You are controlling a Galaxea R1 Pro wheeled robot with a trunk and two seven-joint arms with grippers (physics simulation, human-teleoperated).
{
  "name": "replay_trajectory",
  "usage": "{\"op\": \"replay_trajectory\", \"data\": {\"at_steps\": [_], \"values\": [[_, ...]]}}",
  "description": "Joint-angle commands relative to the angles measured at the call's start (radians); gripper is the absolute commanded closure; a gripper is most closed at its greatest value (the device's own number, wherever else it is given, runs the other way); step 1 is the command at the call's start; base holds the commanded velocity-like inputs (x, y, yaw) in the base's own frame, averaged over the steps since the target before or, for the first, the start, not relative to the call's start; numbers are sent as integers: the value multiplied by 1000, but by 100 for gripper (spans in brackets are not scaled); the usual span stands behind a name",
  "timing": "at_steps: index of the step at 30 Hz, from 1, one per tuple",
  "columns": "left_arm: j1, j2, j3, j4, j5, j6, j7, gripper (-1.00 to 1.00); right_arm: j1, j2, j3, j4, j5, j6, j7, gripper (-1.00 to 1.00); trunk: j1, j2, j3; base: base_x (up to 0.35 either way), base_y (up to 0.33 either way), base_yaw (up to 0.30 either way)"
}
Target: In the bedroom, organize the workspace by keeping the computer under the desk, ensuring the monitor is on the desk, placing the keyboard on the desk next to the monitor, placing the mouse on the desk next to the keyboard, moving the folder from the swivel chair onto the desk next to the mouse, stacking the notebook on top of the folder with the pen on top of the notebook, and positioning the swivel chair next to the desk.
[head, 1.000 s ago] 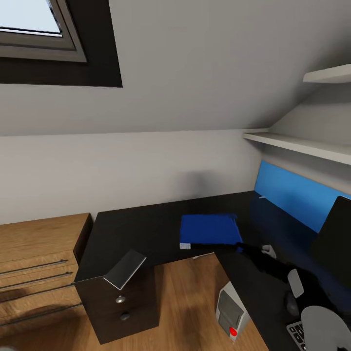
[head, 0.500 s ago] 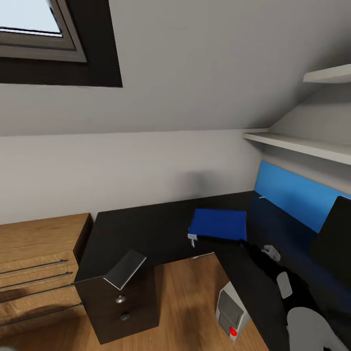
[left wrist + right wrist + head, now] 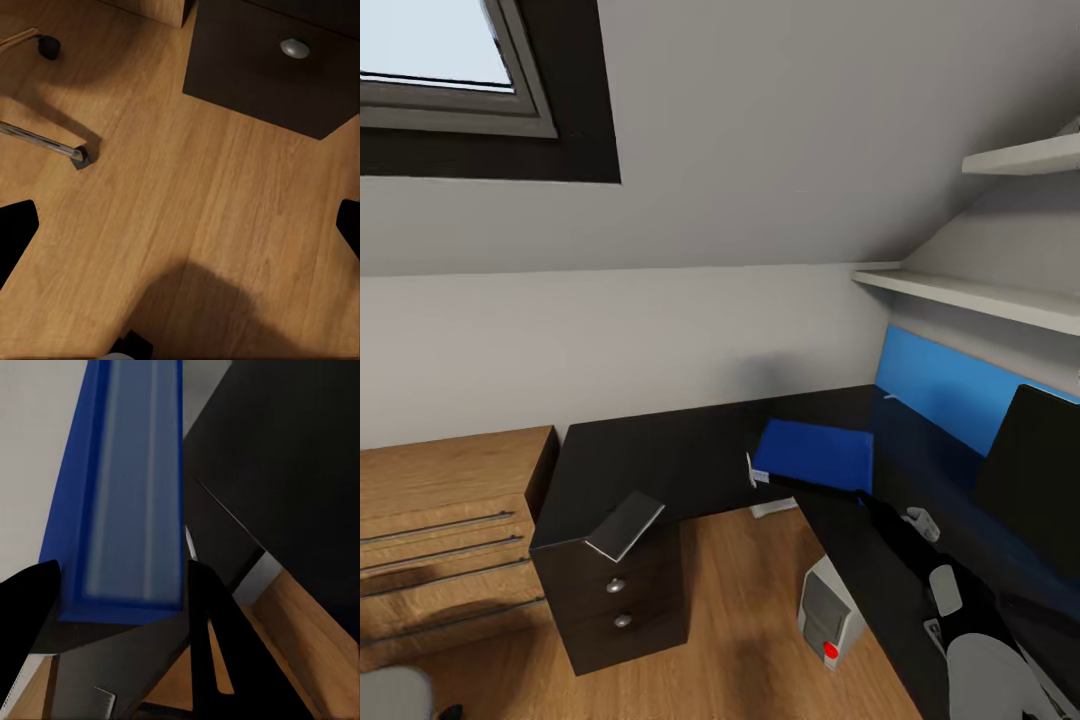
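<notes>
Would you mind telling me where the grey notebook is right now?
In the head view the notebook lies tilted at the left end of the desk, over the drawer unit, well left of the folder.

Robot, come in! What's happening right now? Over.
Right gripper shut on flat bright blue folder, above glossy black desk. Left gripper open over floor. Grey notebook on desk corner.

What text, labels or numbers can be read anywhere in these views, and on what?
None can be read.
The folder has a small white tag at its corner, too small to tell if anything is printed on it.
The computer shows a red round mark on its front, with no legible sign.
The notebook cover is plain.
</notes>
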Motion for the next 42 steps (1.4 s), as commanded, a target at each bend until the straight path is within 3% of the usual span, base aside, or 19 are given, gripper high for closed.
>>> {"op": "replay_trajectory", "data": {"at_steps": [1,42], "values": [[-1,0,3,0,-3,-2,0,-100,-1,1,-4,0,-8,9,8,100,0,-1,-2,-69,0,0],[-1,0,3,0,-3,-1,0,-100,-1,0,-10,36,-10,11,19,100,0,-1,-2,-4,0,-49]]}}
